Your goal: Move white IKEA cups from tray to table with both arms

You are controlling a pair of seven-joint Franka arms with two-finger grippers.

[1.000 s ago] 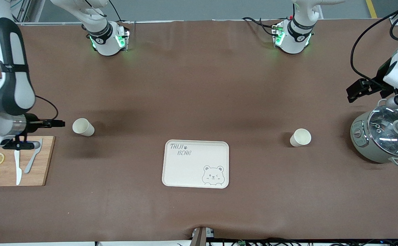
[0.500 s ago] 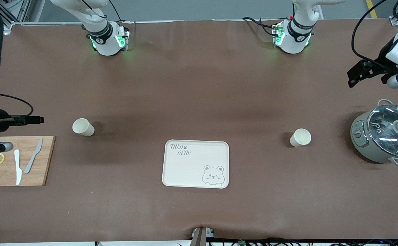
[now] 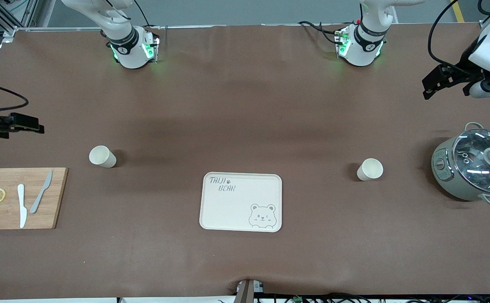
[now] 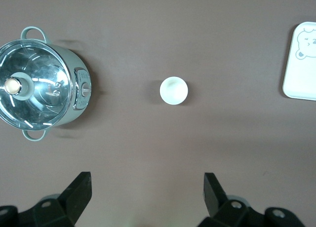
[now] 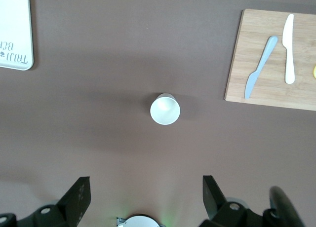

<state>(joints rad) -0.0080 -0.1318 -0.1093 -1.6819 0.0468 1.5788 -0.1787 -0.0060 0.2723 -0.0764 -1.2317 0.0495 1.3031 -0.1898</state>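
Observation:
Two cream-white cups stand upright on the brown table. One cup [image 3: 101, 156] is toward the right arm's end and shows in the right wrist view [image 5: 165, 109]. The other cup [image 3: 370, 169] is toward the left arm's end and shows in the left wrist view [image 4: 174, 90]. The bear tray [image 3: 241, 202] lies between them, with nothing on it. My right gripper [image 3: 38, 126] hangs open and empty over bare table at its end [image 5: 146, 183]. My left gripper [image 3: 429, 89] hangs open and empty over bare table beside the pot [image 4: 147, 180].
A wooden cutting board [image 3: 19, 198] with two knives and lemon slices lies at the right arm's end. A grey pot with a glass lid [image 3: 474, 166] stands at the left arm's end. The arm bases [image 3: 131, 48] [image 3: 359, 46] stand along the table's edge farthest from the front camera.
Both grippers have pulled away. The right one left the cutting board and the cup beside it. The left one moved off from above the pot. The cups and the tray have not moved.

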